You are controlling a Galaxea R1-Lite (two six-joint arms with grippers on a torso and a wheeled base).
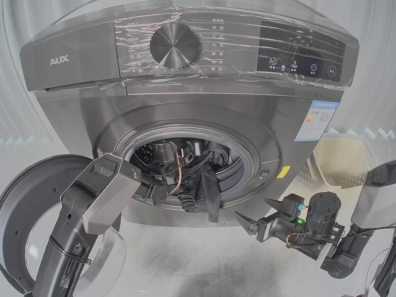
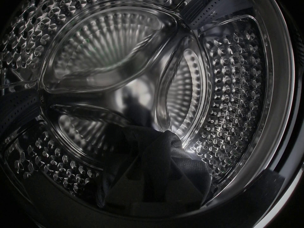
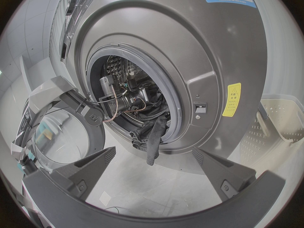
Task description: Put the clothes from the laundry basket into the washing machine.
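Clothes (image 1: 202,186): one dark garment, and it's straddling the mouth of the machine! Part is bunched inside, and a long tail spills over the rim at 6 o'clock and dangles down the front panel.
Drum (image 2: 228,89): shiny perforated steel, with dark cloth heaped low at 6 o'clock from the left wrist view.
Washing machine (image 1: 185,104): grey front-loader, big round dial up top, porthole wide open.
Door (image 1: 20,211): swung right out, sitting at 8 o'clock from the opening.
Left gripper (image 1: 194,149): deep in the opening, just above the bunched cloth, with the arm coming in from 8 o'clock. It's nearly shut, but whether it's clamped on the fabric, I cannot tell.
Right gripper (image 1: 260,213): out in front of the machine, at 5 o'clock from the porthole and well apart from the hanging cloth. Its jaws are spread wide with nothing between them, pointing toward the opening.
Laundry basket (image 1: 342,161): cream, perforated walls, at 3 o'clock from the machine, just beside its right flank.
Floor (image 1: 185,260): pale and glossy under everything.
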